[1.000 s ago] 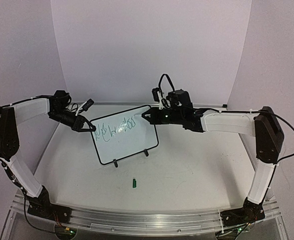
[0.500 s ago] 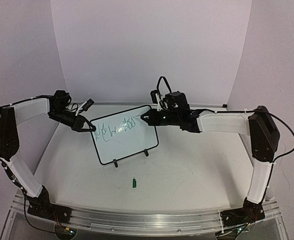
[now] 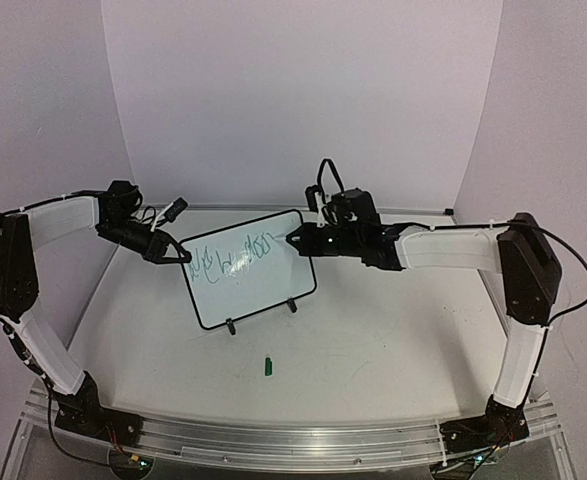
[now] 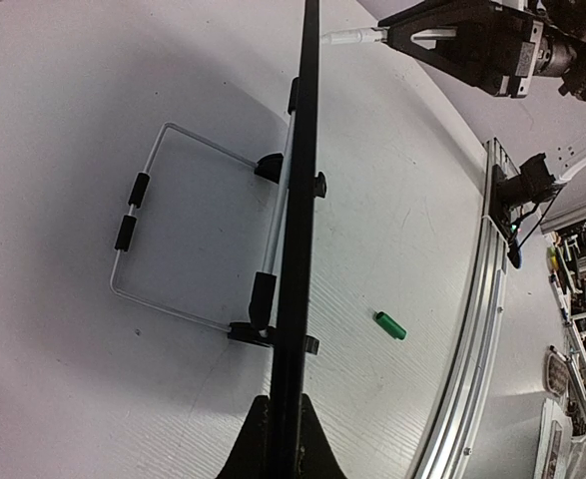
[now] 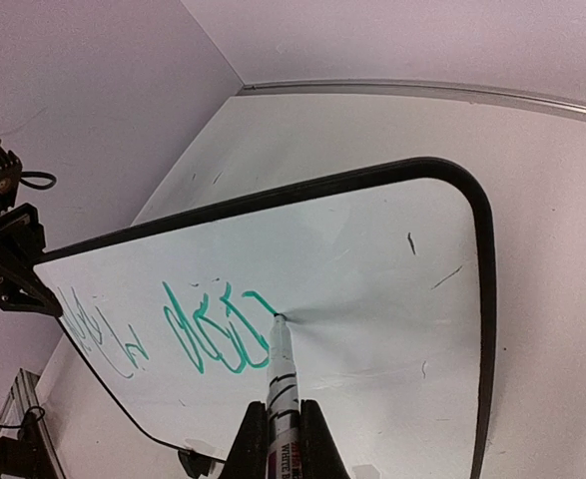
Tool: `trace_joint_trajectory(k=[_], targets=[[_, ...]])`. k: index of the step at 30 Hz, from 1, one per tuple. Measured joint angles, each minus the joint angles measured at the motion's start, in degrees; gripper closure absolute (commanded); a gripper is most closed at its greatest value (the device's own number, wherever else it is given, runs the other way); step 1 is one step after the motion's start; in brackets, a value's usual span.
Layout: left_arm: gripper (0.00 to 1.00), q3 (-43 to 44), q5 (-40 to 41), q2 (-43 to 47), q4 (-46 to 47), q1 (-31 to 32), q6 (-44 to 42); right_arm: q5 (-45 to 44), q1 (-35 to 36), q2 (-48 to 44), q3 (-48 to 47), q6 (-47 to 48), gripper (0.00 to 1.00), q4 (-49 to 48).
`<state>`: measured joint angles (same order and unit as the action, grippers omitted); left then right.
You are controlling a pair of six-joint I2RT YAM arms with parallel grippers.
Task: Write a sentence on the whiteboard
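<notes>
Right wrist dipped slightly. Right jaws clenched on marker (image 5: 281, 384), tip touching whiteboard (image 3: 258, 290) at end of sentence (image 5: 213, 329); blank board lies rightward. Left jaws clamp board's left edge, mid-worktop (image 3: 373, 340).

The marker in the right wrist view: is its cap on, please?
No, the marker shows a bare tip set against the whiteboard beside the green writing.

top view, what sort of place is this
Most likely a robot lab bench: two arms bolted to a metal rail, a white table walled by a plain backdrop, a small whiteboard as prop.
</notes>
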<state>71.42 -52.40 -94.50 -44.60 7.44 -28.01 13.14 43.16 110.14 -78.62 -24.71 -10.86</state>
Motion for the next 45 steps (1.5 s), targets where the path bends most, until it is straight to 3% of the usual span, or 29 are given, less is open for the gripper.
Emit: trace_joint_trajectory(k=[15, 45], targets=[[1.00, 0.00, 0.01, 0.00, -0.04, 0.00, -0.02, 1.08, -0.02, -0.78, 4.26, -0.59, 1.00, -0.15], [1.00, 0.00, 0.09, 0.00, -0.04, 0.02, -0.39, -1.77, -0.17, -0.78, 1.47, -2.18, 1.00, -2.60]])
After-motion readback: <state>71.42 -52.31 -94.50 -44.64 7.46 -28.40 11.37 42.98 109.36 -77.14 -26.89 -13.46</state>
